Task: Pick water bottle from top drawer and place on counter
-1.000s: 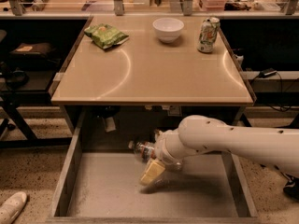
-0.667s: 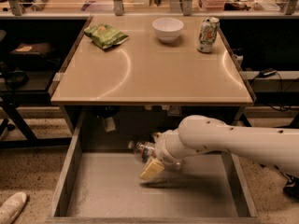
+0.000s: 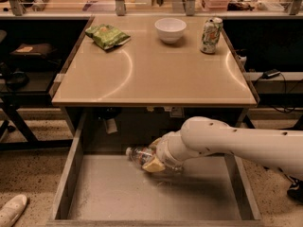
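The top drawer (image 3: 71, 183) stood open in the lower frame. At its back, lower centre, the water bottle (image 3: 138, 154) lay on its side, cap leftward. The gripper (image 3: 155, 155), entering from the right, clamped the bottle's body, apparently ready to lift it to the counter (image 3: 151, 79) above.
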Robot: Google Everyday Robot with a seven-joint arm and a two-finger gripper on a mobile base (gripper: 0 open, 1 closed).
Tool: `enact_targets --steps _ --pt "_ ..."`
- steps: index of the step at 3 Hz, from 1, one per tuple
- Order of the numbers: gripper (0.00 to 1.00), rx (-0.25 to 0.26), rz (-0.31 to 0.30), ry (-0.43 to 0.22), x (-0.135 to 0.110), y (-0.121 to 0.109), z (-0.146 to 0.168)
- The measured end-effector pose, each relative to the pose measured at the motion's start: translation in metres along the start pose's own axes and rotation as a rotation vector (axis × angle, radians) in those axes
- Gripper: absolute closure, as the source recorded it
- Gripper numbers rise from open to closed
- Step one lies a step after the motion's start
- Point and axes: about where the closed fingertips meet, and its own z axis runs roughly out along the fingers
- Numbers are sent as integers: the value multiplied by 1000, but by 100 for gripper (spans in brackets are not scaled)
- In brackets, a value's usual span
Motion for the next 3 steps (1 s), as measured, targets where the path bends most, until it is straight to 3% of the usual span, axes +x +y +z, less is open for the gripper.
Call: enact_targets --steps 1,2,3 --pt "88 0 0 0 0 0 0" --pt "100 -22 -4 9 1 10 -4" --pt "100 -12 -36 -17 -11 20 -32"
